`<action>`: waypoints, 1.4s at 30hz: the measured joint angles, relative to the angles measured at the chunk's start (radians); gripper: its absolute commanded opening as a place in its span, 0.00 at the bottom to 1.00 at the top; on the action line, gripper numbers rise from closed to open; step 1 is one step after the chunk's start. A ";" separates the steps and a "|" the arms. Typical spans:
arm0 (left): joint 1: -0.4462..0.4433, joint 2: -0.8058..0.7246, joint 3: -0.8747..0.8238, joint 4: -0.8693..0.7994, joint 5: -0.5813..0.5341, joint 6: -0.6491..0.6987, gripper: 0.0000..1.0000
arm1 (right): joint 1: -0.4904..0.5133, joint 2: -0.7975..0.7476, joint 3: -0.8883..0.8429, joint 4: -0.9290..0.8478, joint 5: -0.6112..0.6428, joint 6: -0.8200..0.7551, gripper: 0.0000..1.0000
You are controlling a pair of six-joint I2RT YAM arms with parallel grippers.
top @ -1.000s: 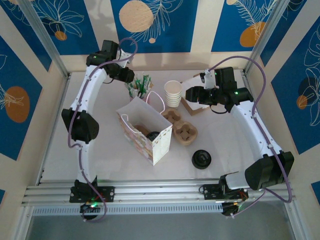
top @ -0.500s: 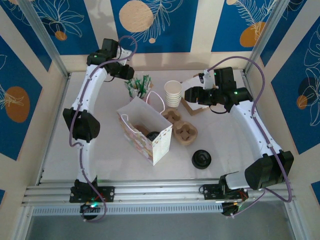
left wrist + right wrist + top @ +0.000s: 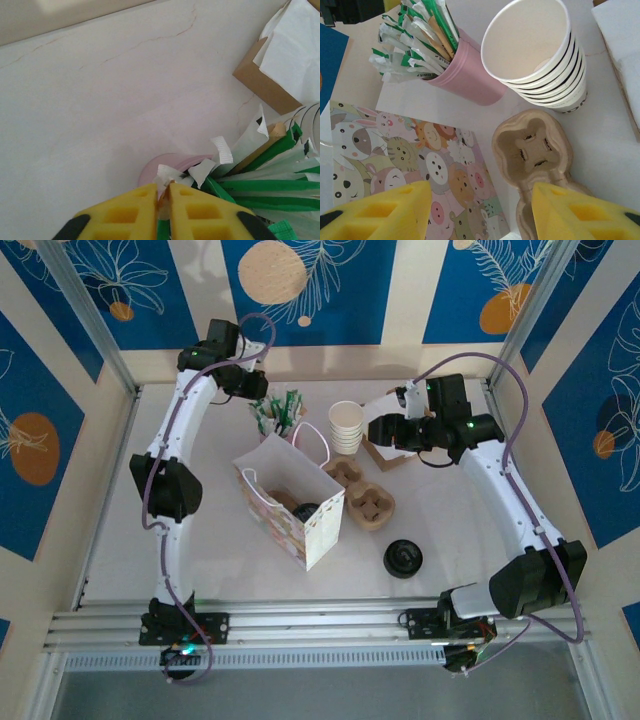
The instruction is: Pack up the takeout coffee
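The coffee cup (image 3: 305,510) stands inside the open bag (image 3: 322,530), black lid showing. The left gripper (image 3: 163,199) is pressed together, pinching a wrapped stick (image 3: 167,175) in the pink holder (image 3: 157,167). The right gripper (image 3: 480,195) hangs spread wide above the cardboard tray (image 3: 530,145).
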 measured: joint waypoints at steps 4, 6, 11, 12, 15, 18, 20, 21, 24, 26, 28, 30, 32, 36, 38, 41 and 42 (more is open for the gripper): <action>0.000 0.000 0.002 0.008 -0.014 -0.005 0.02 | 0.001 0.005 0.000 -0.003 0.000 0.000 0.56; 0.000 0.000 0.002 0.008 -0.024 -0.002 0.00 | 0.001 0.005 0.000 -0.003 0.000 0.000 0.56; 0.000 -0.003 0.002 0.009 -0.052 -0.001 0.00 | 0.002 0.005 0.000 -0.003 0.000 0.000 0.56; 0.000 -0.006 0.002 0.009 -0.055 -0.001 0.00 | 0.002 0.005 0.000 -0.003 0.000 0.000 0.56; 0.000 -0.019 0.002 0.009 -0.068 -0.001 0.00 | 0.002 0.005 0.000 -0.003 0.000 0.000 0.56; 0.000 -0.042 0.002 0.009 -0.079 -0.001 0.00 | 0.003 0.003 0.000 -0.003 0.000 0.000 0.56; 0.000 -0.061 0.002 0.009 -0.087 -0.001 0.00 | 0.006 0.001 0.000 -0.003 0.000 0.000 0.56; 0.000 -0.072 0.002 0.009 -0.094 -0.001 0.00 | 0.008 -0.002 0.000 -0.004 0.000 0.000 0.56; 0.000 -0.105 0.002 0.009 -0.102 -0.002 0.00 | 0.008 -0.010 0.000 -0.004 0.000 0.001 0.56; 0.000 -0.130 0.002 0.008 -0.103 -0.002 0.00 | 0.008 -0.019 0.000 -0.004 0.001 0.001 0.56; 0.000 -0.155 0.003 0.008 -0.103 -0.005 0.00 | 0.008 -0.027 0.000 -0.004 0.002 0.004 0.56; 0.000 -0.179 0.004 0.008 -0.105 -0.007 0.00 | 0.008 -0.035 0.000 -0.006 0.005 0.005 0.56; 0.000 -0.204 0.006 0.008 -0.106 -0.008 0.00 | 0.010 -0.045 0.000 -0.010 0.008 0.005 0.56; 0.000 -0.250 0.011 0.003 -0.115 -0.009 0.00 | 0.013 -0.076 0.000 -0.021 0.015 0.005 0.57; 0.000 -0.274 0.011 -0.002 -0.121 -0.009 0.00 | 0.015 -0.096 0.000 -0.026 0.016 0.005 0.58; 0.000 -0.313 0.011 -0.009 -0.122 -0.019 0.00 | 0.017 -0.130 -0.004 -0.021 0.019 0.004 0.58; 0.000 -0.325 0.011 -0.013 -0.122 -0.024 0.00 | 0.019 -0.142 -0.010 -0.017 0.019 0.004 0.58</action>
